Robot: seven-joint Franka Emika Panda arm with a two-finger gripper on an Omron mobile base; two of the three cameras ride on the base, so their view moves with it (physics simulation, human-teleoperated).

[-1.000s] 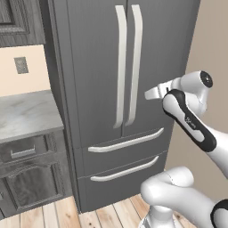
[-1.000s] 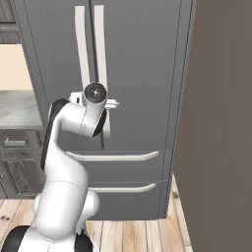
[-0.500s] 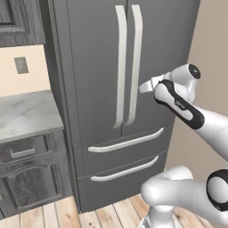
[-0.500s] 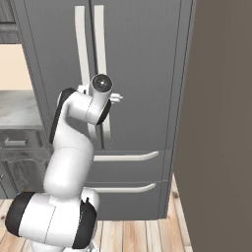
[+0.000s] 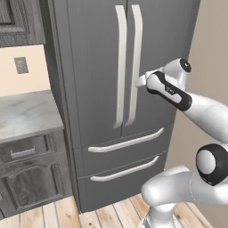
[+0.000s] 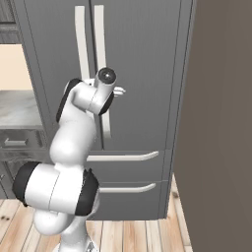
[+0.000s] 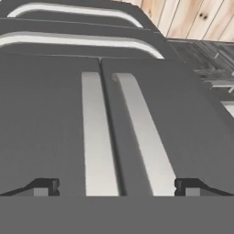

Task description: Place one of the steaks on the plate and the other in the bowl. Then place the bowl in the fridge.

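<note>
- Step in hand, as judged: opening the fridge point(image 5: 98, 67), a needed preliminary to putting the bowl inside. Both upper doors stand shut.
- Tool point(image 7: 116, 187): fingers spread wide, nothing between them. It is raised before the upper doors, and in the hand view it brackets both door handles.
- Right door handle point(image 5: 135, 62): long, pale and curved, just beside the centre seam. The tool's tip in the left base view point(image 5: 141, 80) sits level with its middle, close by or touching; which, I cannot tell.
- Left door handle point(image 5: 120, 62): twin of the first, just across the seam.
- Next move calls for: settling on one handle alone, closing on it, then pulling outward in an arc.
- Edges: two lower drawers point(image 5: 127, 156) below, also shut; brown wall point(image 6: 221, 123) close on the fridge's right; grey tabletop point(image 5: 24, 113) on its left.
- Open room: wooden floor point(image 6: 142, 236) before the doors, apart from the robot's base.
</note>
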